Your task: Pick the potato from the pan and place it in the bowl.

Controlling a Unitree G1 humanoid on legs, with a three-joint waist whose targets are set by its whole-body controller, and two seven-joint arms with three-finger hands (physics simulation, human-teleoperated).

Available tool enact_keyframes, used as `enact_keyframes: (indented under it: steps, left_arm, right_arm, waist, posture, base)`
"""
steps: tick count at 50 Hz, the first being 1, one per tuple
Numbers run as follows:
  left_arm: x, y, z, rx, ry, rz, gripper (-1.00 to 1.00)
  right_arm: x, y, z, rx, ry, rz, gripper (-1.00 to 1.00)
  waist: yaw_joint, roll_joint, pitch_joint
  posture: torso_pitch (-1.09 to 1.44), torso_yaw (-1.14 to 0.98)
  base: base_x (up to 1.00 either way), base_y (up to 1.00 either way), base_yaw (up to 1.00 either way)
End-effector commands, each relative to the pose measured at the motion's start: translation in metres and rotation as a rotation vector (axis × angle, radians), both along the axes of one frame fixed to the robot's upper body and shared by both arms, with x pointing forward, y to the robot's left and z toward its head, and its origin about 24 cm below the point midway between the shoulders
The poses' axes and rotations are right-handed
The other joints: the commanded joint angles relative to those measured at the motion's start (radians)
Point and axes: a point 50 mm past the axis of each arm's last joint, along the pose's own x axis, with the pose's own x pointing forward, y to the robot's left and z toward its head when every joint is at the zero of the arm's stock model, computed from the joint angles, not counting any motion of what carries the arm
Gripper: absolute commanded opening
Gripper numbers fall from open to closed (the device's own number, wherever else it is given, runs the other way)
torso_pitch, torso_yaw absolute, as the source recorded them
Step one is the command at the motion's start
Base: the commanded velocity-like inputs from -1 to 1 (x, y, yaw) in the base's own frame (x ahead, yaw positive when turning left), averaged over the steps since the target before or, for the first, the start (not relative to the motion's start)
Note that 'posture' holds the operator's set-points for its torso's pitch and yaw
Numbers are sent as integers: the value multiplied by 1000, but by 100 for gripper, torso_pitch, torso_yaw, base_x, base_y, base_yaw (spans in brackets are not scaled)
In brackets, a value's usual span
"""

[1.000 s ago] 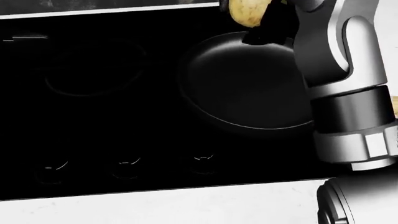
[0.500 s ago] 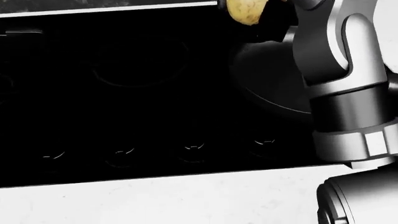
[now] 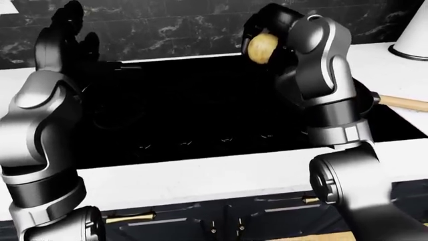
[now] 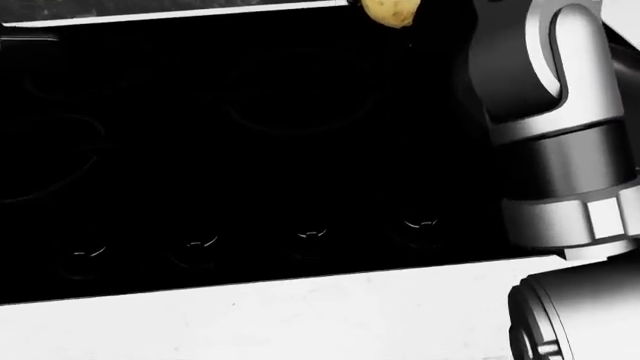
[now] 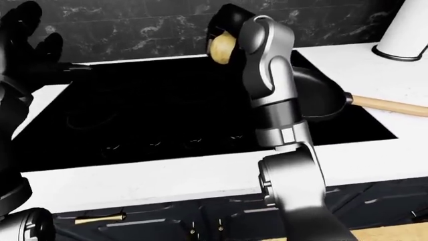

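A yellow-brown potato (image 3: 261, 47) hangs in the air above the black stove (image 3: 200, 110), with my right hand (image 3: 257, 31) shut on it near the top of the left-eye view. In the head view only its lower part, the potato (image 4: 390, 12), shows at the top edge. The black pan (image 5: 319, 98) with a wooden handle (image 5: 388, 105) rests on the stove's right side, right of my right forearm, and looks empty. My left hand (image 3: 63, 37) is raised at the upper left with its fingers spread, holding nothing. No bowl shows in any view.
A white counter (image 3: 200, 173) runs along the stove's near edge, with dark cabinets and brass handles (image 3: 127, 217) below. Stove knobs (image 4: 310, 236) line the stove's lower edge. A white vessel (image 5: 405, 35) stands at the upper right. A dark marble wall (image 3: 180, 25) rises behind.
The head view has shifted left: the pan slid out of its right side and more stove knobs came in. The potato stays gripped in my right hand at the top edge.
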Motion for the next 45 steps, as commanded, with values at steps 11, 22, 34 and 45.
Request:
enact_keyframes:
  steps: [11, 22, 34, 45]
  left_arm:
    - [-6, -2, 21, 18, -95, -5, 100]
    - [-13, 2, 44, 19, -125, 5, 100]
    - [-12, -1, 33, 23, -104, 5, 100]
    - [-7, -3, 39, 35, -107, 0, 100]
  right_arm:
    - [-6, 0, 23, 8, -86, 1, -100]
    - [-10, 1, 45, 11, -112, 7, -100]
    - [-12, -6, 25, 21, -90, -3, -100]
    - [-9, -9, 30, 30, -103, -15, -100]
  waist:
    - [17, 7, -27]
    - [4, 72, -32]
    - [22, -17, -33]
    - [19, 41, -14]
  posture:
    - [0, 0]
    - [0, 0]
    - [0, 0]
    - [0, 0]
  base:
    - [0, 31, 0]
    - [0, 31, 0]
    - [0, 27, 10]
    - [0, 17, 47]
